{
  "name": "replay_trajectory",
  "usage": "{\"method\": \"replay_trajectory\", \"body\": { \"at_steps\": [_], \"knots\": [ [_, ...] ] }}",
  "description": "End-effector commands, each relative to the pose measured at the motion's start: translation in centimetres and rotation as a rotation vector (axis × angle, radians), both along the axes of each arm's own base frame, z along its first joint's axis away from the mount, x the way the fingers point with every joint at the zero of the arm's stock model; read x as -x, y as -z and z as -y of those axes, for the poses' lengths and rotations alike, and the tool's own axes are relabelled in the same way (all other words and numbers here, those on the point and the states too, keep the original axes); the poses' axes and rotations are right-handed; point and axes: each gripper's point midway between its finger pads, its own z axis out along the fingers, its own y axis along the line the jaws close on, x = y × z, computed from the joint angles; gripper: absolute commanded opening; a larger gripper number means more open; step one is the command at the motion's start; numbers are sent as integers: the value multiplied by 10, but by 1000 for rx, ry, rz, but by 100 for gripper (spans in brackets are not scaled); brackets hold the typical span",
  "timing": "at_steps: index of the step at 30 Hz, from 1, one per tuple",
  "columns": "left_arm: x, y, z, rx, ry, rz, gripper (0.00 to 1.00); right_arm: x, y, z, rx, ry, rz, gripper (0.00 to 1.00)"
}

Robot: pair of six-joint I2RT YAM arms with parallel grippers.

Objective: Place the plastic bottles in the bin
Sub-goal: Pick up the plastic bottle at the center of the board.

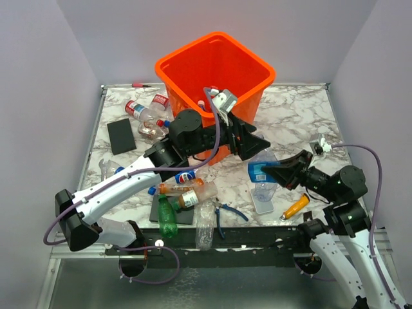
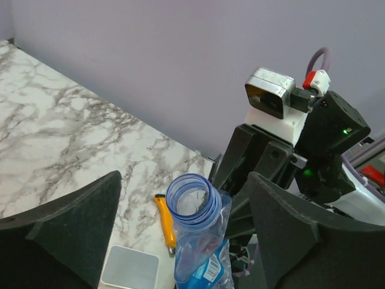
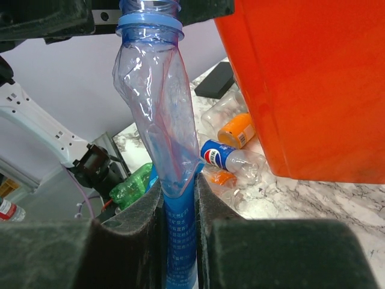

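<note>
My right gripper (image 1: 275,171) is shut on a crushed clear bottle with a blue label (image 1: 260,170), held above the table in front of the orange bin (image 1: 193,64). In the right wrist view the pads (image 3: 210,205) clamp the label and the open neck (image 3: 150,24) points away. My left gripper (image 1: 262,145) is open, and the bottle's neck (image 2: 192,198) sits between its spread fingers (image 2: 78,217) without touching them. Several more bottles lie left of the bin (image 1: 145,116) and in a front cluster (image 1: 183,187), including a green one (image 1: 167,215).
Blue-handled pliers (image 1: 226,212), an orange-handled tool (image 1: 295,206) and a small white box (image 1: 262,201) lie near the front edge. A black pad (image 1: 120,135) lies at the left, and another (image 1: 154,212) lies under the front bottles. The bin wall (image 3: 313,84) stands close on my right gripper's left, towards the back.
</note>
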Motion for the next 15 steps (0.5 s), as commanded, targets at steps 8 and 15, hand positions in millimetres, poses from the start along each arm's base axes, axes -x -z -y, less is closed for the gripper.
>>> {"method": "replay_trajectory", "body": {
  "at_steps": [8, 15],
  "knots": [
    [18, 5, 21, 21, 159, -78, 52, 2, -8, 1, -26, 5, 40, 19],
    [17, -5, 16, 41, 139, -43, 0, 0, -12, 5, -27, 41, 9, 72]
  ]
}}
